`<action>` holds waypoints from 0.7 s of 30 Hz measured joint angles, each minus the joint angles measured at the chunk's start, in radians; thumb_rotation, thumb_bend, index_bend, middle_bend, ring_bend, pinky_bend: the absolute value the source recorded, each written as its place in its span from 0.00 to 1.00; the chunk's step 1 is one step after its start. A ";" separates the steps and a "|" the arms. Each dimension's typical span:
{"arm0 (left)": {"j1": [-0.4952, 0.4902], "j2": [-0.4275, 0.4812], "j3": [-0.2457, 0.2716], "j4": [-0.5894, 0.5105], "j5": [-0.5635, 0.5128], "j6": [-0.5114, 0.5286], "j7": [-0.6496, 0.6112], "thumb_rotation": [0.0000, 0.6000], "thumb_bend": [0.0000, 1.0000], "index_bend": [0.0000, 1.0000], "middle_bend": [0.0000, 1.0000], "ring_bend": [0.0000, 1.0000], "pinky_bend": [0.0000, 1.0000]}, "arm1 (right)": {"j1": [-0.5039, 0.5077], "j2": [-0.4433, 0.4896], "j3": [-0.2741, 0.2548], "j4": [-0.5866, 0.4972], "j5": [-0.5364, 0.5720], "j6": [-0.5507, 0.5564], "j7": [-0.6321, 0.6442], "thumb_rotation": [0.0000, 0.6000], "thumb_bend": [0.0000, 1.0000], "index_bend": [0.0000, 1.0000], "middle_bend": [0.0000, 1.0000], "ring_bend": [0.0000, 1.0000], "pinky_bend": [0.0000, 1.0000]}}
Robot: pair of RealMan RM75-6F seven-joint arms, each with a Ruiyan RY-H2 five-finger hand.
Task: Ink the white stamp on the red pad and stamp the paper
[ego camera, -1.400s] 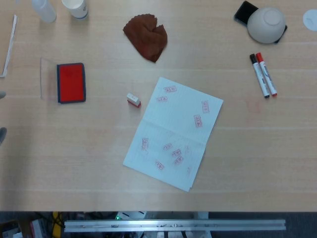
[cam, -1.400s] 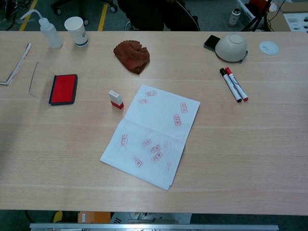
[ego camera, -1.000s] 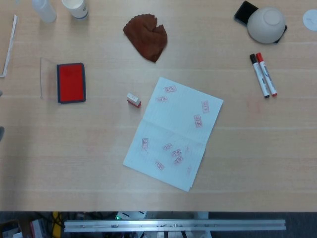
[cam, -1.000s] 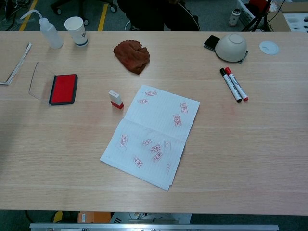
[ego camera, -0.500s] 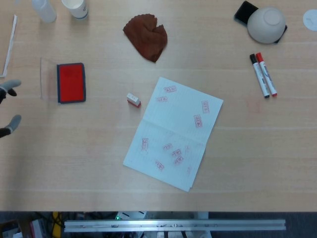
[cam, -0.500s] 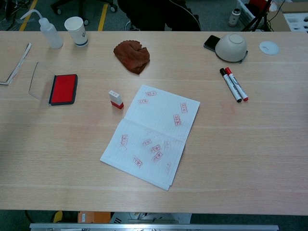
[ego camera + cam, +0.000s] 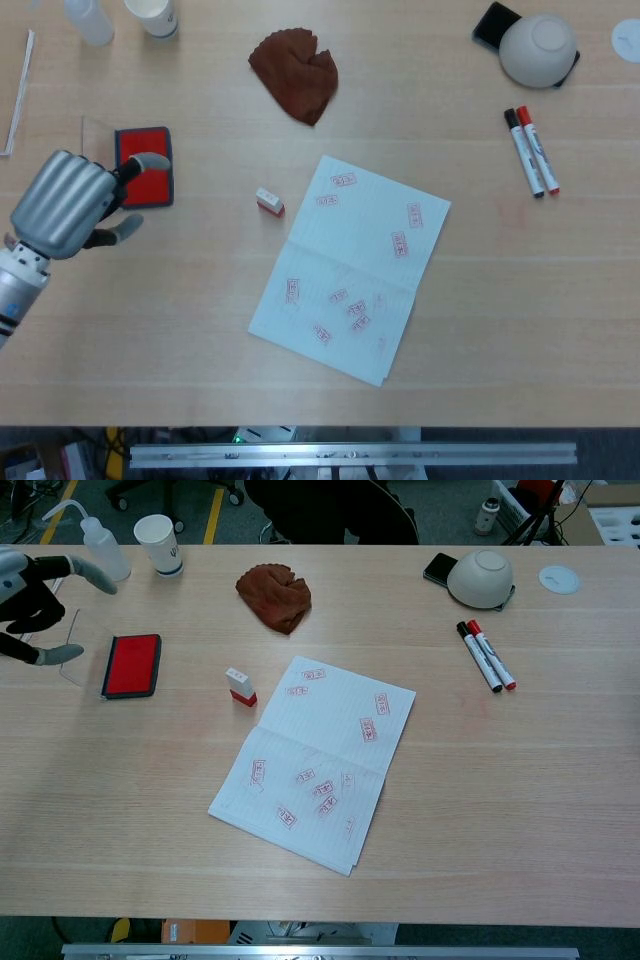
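The white stamp (image 7: 269, 201) (image 7: 240, 686), with its red base, stands upright on the table just left of the paper (image 7: 350, 265) (image 7: 315, 760), which bears several red imprints. The red pad (image 7: 145, 140) (image 7: 132, 664) lies open at the left. My left hand (image 7: 65, 205) (image 7: 25, 585) hovers at the pad's left side with its fingers spread and nothing in it; in the head view it covers the pad's lower left corner. It is well left of the stamp. My right hand appears in neither view.
The pad's clear lid (image 7: 78, 645) lies beside the pad. At the back stand a squeeze bottle (image 7: 100, 542), a paper cup (image 7: 160, 543) and a brown cloth (image 7: 274, 596). Two markers (image 7: 484, 655), a white bowl (image 7: 480, 578) on a phone, and a white disc (image 7: 558, 578) sit at the right.
My left hand has come in from the left edge toward the red pad, fingers spread. The stamp, pad and paper have not moved.
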 measured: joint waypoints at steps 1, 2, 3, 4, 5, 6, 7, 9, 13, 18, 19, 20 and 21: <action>-0.016 -0.005 -0.002 -0.002 0.000 -0.022 0.009 1.00 0.22 0.31 1.00 1.00 1.00 | 0.000 0.000 -0.001 0.000 0.000 -0.001 0.000 1.00 0.28 0.16 0.27 0.17 0.29; -0.028 -0.008 -0.003 -0.005 -0.002 -0.039 0.018 1.00 0.22 0.32 1.00 1.00 1.00 | 0.000 0.000 -0.001 0.000 0.000 -0.001 0.000 1.00 0.28 0.16 0.27 0.17 0.29; -0.039 -0.012 -0.005 -0.007 -0.005 -0.058 0.029 1.00 0.22 0.34 1.00 1.00 1.00 | 0.000 0.001 -0.001 -0.001 0.000 -0.001 0.000 1.00 0.28 0.16 0.27 0.17 0.29; -0.055 -0.017 -0.007 -0.011 -0.011 -0.082 0.047 1.00 0.22 0.35 1.00 1.00 1.00 | 0.000 0.002 -0.002 -0.001 0.000 0.000 0.001 1.00 0.28 0.16 0.27 0.17 0.29; -0.066 -0.021 -0.009 -0.013 -0.016 -0.100 0.063 1.00 0.22 0.35 1.00 1.00 1.00 | -0.001 0.002 -0.002 -0.002 -0.001 0.001 0.001 1.00 0.28 0.16 0.27 0.17 0.29; -0.077 -0.025 -0.011 -0.017 -0.023 -0.116 0.080 1.00 0.22 0.36 1.00 1.00 1.00 | -0.001 0.003 -0.002 -0.002 0.000 0.002 0.002 1.00 0.28 0.16 0.27 0.17 0.29; -0.090 -0.030 -0.014 -0.021 -0.034 -0.137 0.104 1.00 0.22 0.36 1.00 1.00 1.00 | -0.002 0.005 -0.003 -0.003 0.000 0.002 0.003 1.00 0.28 0.16 0.27 0.17 0.29; -0.110 -0.040 -0.019 -0.028 -0.057 -0.168 0.139 1.00 0.22 0.36 1.00 1.00 1.00 | -0.002 0.007 -0.003 -0.004 0.001 0.002 0.005 1.00 0.28 0.16 0.27 0.17 0.29; -0.149 -0.063 -0.032 -0.036 -0.118 -0.235 0.202 1.00 0.22 0.37 1.00 1.00 1.00 | 0.000 0.009 -0.004 -0.005 0.001 -0.002 0.007 1.00 0.28 0.16 0.27 0.17 0.29; -0.190 -0.091 -0.041 -0.037 -0.191 -0.309 0.271 1.00 0.22 0.39 1.00 1.00 1.00 | 0.005 0.009 -0.005 -0.009 -0.005 -0.007 0.008 1.00 0.28 0.16 0.27 0.17 0.29; -0.199 -0.099 -0.043 -0.038 -0.210 -0.325 0.288 1.00 0.22 0.39 1.00 1.00 1.00 | 0.006 0.009 -0.005 -0.009 -0.006 -0.008 0.008 1.00 0.28 0.16 0.27 0.17 0.29; -0.205 -0.105 -0.044 -0.037 -0.225 -0.336 0.301 1.00 0.22 0.39 1.00 1.00 1.00 | 0.007 0.009 -0.006 -0.010 -0.006 -0.009 0.008 1.00 0.28 0.16 0.27 0.17 0.29; -0.211 -0.111 -0.045 -0.037 -0.238 -0.346 0.315 1.00 0.22 0.39 1.00 1.00 1.00 | 0.008 0.010 -0.006 -0.010 -0.006 -0.011 0.008 1.00 0.28 0.16 0.27 0.17 0.29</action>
